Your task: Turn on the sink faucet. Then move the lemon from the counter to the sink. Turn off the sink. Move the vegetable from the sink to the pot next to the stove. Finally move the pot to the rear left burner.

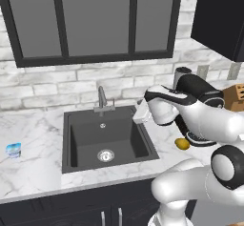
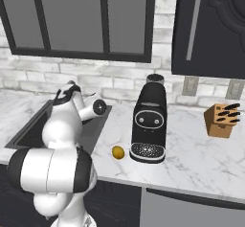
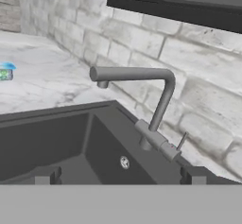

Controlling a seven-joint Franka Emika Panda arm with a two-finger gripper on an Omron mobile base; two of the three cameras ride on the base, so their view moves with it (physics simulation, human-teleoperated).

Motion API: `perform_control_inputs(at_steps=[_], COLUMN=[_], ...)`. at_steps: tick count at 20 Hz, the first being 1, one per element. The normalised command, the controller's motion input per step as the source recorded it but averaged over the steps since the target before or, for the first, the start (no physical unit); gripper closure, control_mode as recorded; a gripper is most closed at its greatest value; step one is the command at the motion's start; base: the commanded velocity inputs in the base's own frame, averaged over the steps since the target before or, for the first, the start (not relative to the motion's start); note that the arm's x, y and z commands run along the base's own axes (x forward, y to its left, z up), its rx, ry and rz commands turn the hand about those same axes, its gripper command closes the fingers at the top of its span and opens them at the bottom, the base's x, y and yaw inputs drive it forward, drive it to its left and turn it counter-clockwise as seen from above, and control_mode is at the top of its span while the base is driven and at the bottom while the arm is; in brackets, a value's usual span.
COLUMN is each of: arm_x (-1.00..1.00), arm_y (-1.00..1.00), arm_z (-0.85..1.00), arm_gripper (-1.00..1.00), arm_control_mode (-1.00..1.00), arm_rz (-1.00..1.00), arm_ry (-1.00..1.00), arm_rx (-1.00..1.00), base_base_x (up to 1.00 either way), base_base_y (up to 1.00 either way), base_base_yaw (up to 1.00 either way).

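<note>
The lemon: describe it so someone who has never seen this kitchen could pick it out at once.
Start at the dark sink set in the white marble counter, then go right to the tall black coffee machine. The lemon lies on the counter just off the front left corner of that machine's base. It is the one small, round, bright yellow thing there; the knife block further right is brown and boxy.

I'm looking into a home kitchen, dark sink [image 1: 76, 144] with a grey faucet [image 1: 102, 97] set in a white marble counter [image 1: 28, 172], whitewashed brick wall, black coffee machine [image 2: 149, 125], knife block [image 2: 221, 119], dark cabinets [image 2: 210, 27]
</note>
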Motion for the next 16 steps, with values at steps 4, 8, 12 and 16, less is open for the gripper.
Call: perform_control_inputs(at_steps=[4,8,12,16], arm_x=[0.0,0.02,0.02,0.07], arm_y=[0.01,0.04,0.11,0.09], arm_z=[0.0,0.08,0.06,0.01], arm_gripper=[-1.0,-1.0,-1.0,-1.0], arm_control_mode=[-1.0,-1.0,-1.0,-1.0], arm_rz=[0.0,-0.01,0.0,0.0], arm_ry=[0.0,0.0,0.0,0.0], arm_rx=[0.0,0.0,0.0,0.0], base_base_x=[0.0,0.0,0.0,0.0], base_base_y=[0.0,0.0,0.0,0.0], base_base_yaw=[0.0,0.0,0.0,0.0])
